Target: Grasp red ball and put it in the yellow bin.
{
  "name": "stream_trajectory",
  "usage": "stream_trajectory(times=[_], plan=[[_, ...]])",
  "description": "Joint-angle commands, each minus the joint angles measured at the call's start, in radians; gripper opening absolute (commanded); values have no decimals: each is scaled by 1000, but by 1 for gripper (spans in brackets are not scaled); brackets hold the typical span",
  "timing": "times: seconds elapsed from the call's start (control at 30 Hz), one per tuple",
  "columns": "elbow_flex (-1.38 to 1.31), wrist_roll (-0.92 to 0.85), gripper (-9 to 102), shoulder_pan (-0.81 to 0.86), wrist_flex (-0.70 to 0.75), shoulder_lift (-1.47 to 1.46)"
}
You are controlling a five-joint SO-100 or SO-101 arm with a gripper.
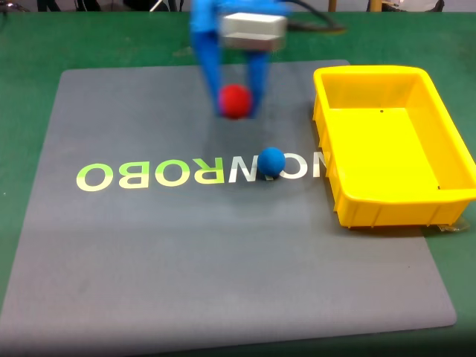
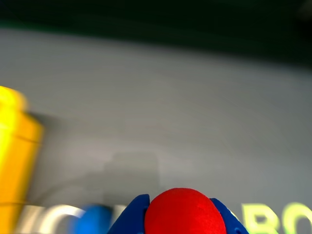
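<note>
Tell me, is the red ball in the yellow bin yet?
No, the red ball sits between the hand's fingers over the grey mat, left of the bin.

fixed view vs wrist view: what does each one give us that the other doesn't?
Fixed view alone: the whole yellow bin with its bare inside, the full gray mat on the green table, and the arm's gray block above the gripper.

Wrist view alone: a close look at blue fingers pressed against both sides of the red ball.

Both: red ball held, blue ball on the mat's lettering, bin to one side.
</note>
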Motion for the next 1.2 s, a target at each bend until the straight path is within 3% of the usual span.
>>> stream_trajectory(times=[0.0,0.37,0.7,0.87,1.17], plan=[[-95,21,0,-130,-29,60],[-106,46,0,-440,-29,28],[-104,58,1,-472,-11,12],[-100,77,32,-451,8,18],[-89,84,34,-402,58,64]])
